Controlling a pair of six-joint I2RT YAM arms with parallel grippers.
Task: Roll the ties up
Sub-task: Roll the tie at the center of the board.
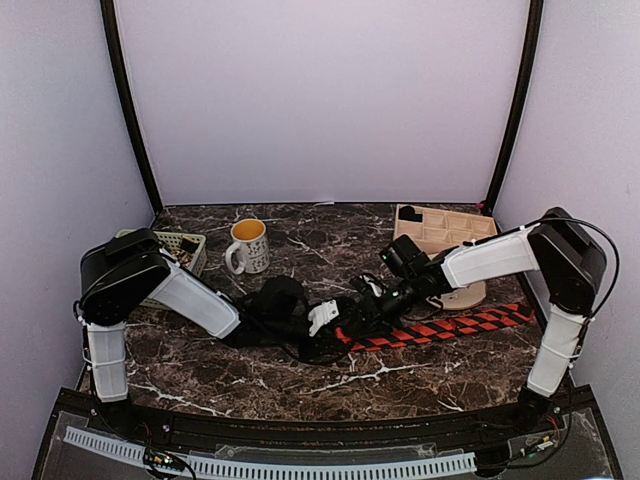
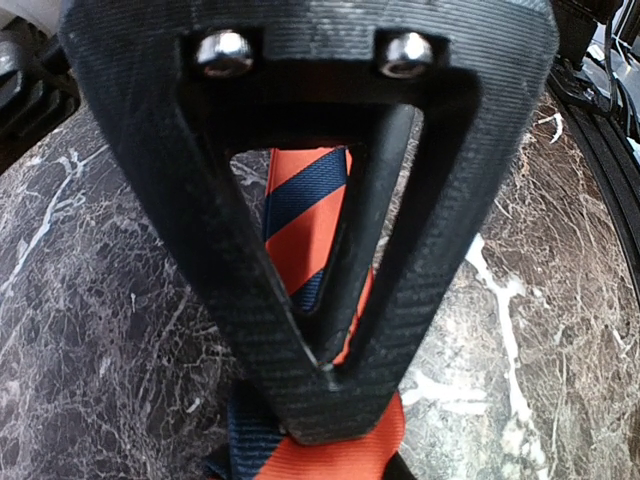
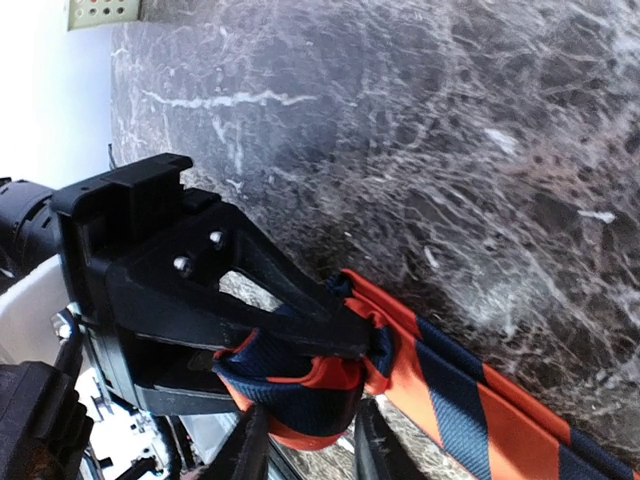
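Marble table (image 1: 200,370): 1 striped tie (image 1: 450,328), 1 mug (image 1: 248,246)

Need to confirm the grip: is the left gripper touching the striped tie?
Touching. The right wrist view shows the left gripper pinching the folded end of the striped tie.

My left arm (image 1: 190,298), right arm (image 1: 490,258): white shells on long links, black housings at joints, white uprights off bases. Thin black cable (image 1: 605,265) loops past right elbow. My left gripper (image 2: 325,400): black printed plastic, fine ribbed layer lines, triangular cut-out, two shiny round-head screws (image 2: 222,52) up top. My right gripper (image 3: 310,415): dark slim fingers (image 3: 250,450), blurred, close to lens.
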